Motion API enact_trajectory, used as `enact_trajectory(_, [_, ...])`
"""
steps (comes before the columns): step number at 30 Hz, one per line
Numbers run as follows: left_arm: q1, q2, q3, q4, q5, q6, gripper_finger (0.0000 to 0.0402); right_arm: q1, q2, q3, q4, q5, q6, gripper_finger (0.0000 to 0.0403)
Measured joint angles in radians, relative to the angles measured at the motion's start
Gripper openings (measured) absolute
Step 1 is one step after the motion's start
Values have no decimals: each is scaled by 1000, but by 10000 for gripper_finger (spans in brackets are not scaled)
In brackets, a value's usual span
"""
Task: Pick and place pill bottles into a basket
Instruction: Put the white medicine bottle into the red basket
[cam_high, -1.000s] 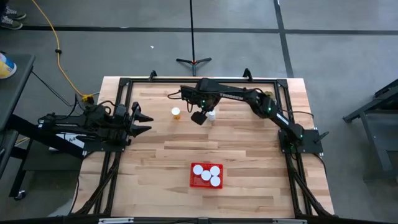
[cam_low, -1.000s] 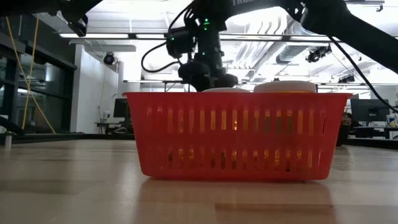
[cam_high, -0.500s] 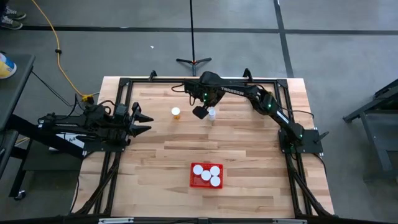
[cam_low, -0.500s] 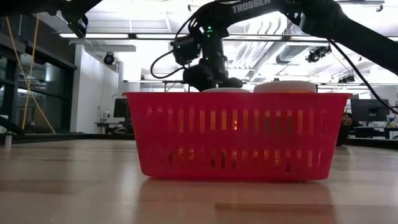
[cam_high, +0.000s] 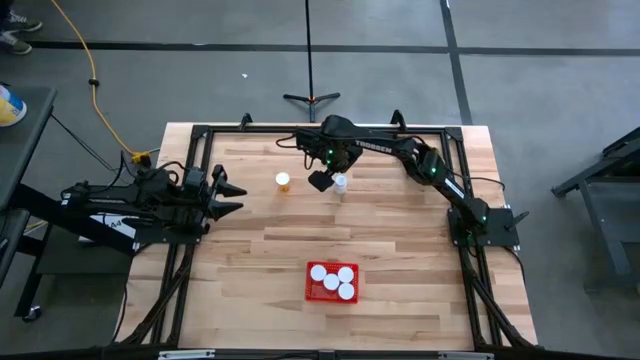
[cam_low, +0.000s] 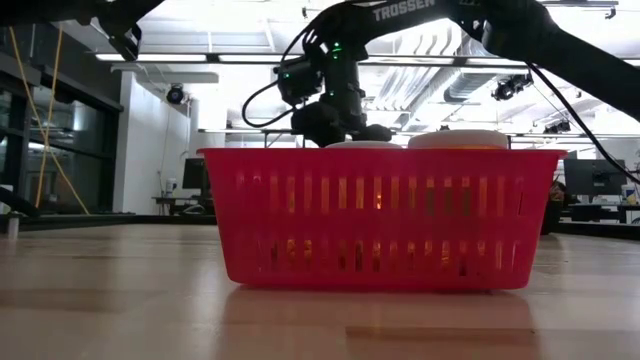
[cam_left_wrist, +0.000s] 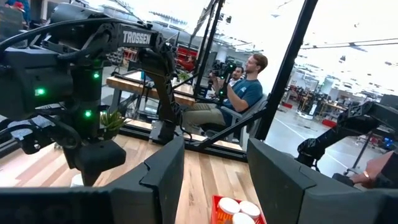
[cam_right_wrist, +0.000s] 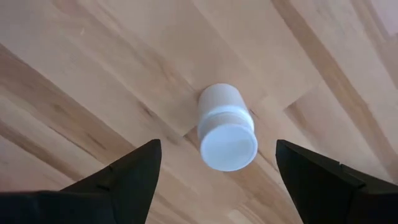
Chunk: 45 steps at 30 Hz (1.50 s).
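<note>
The left gripper (cam_high: 232, 195) is parked at the table's (cam_high: 400, 250) left edge, its fingers partly open and holding nothing. A lone pill bottle (cam_high: 283, 181) stands upright on the wood right of it. Next, the right gripper (cam_high: 330, 182) is positioned over a second bottle (cam_high: 341, 182); in the right wrist view this bottle (cam_right_wrist: 226, 128) sits between the widely parted fingers (cam_right_wrist: 124, 177), apparently untouched (contact cannot be confirmed). Nearer the front edge, the red basket (cam_high: 310, 292) holds 4 white-capped bottles (cam_high: 332, 279). A seated person (cam_left_wrist: 239, 93) is visible beyond the table.
</note>
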Motion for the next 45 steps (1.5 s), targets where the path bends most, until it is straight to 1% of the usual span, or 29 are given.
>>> enact_trajectory(6, [0, 0, 0, -2, 18, 0, 211, 0, 0, -6, 2, 16, 5, 307])
enact_trajectory(9, [0, 0, 0, -2, 19, 0, 211, 0, 0, -60, 0, 18, 3, 307])
enact_trajectory(13, [0, 0, 0, -2, 19, 0, 211, 10, 2, -147, 0, 14, -39, 307])
enact_trajectory(15, [0, 0, 0, -2, 19, 0, 211, 22, 2, -169, -2, 18, -57, 307])
enact_trajectory(19, [0, 0, 0, -1, 19, 0, 211, 33, 2, -166, 6, 19, -71, 307])
enact_trajectory(25, [0, 0, 0, 0, 18, 0, 211, 19, 2, -156, 89, 26, -72, 307])
enact_trajectory(30, [0, 0, 0, 0, 18, -4, 211, 13, 2, -156, 121, 26, -73, 307])
enact_trajectory(40, [0, 0, 0, -1, 18, -12, 211, 14, 1, -156, 121, 14, -75, 307])
enact_trajectory(45, [0, 0, 0, -1, 18, -12, 211, 14, 1, -156, 121, -12, -75, 307])
